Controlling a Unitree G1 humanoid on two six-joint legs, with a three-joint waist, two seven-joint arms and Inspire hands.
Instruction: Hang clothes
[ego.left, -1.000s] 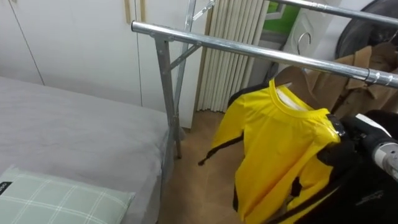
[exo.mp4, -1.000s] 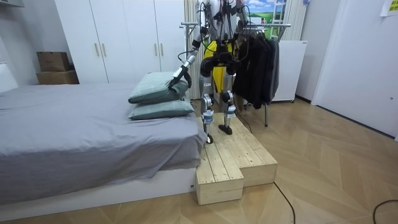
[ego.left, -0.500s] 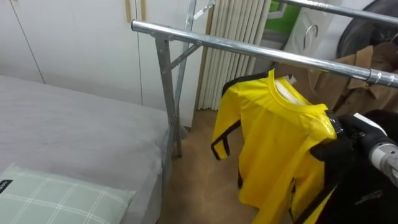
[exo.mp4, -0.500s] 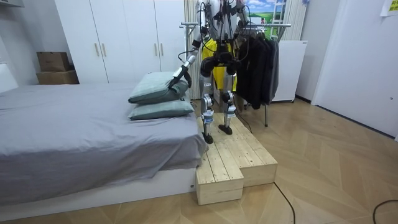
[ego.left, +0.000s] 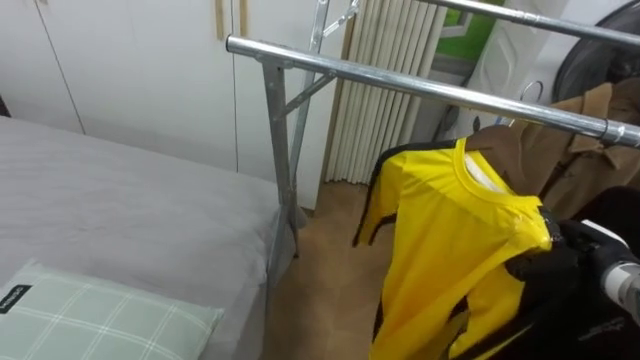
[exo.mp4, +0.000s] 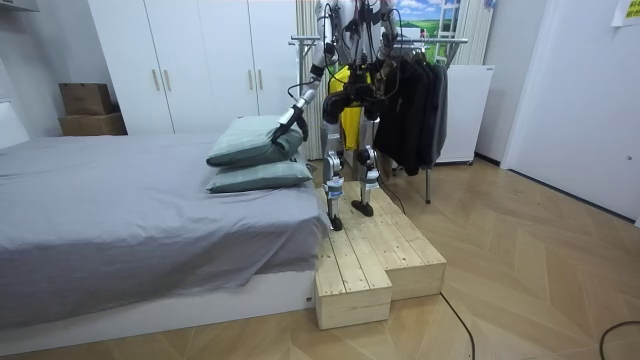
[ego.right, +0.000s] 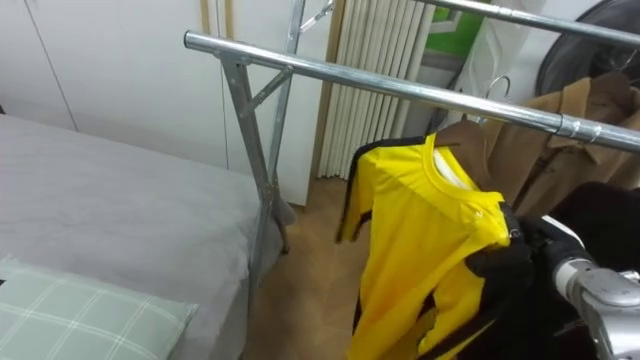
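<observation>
Your right robot hand, clamped on the shoulder of the yellow shirt at lower right, holds it below the rail; lift straight, keep the collar level, clear of the brown coat.

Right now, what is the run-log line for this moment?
right robot hand: grips yellow shirt at shoulder | hang: not done, shirt held below rail | left robot hand: by pillows
</observation>
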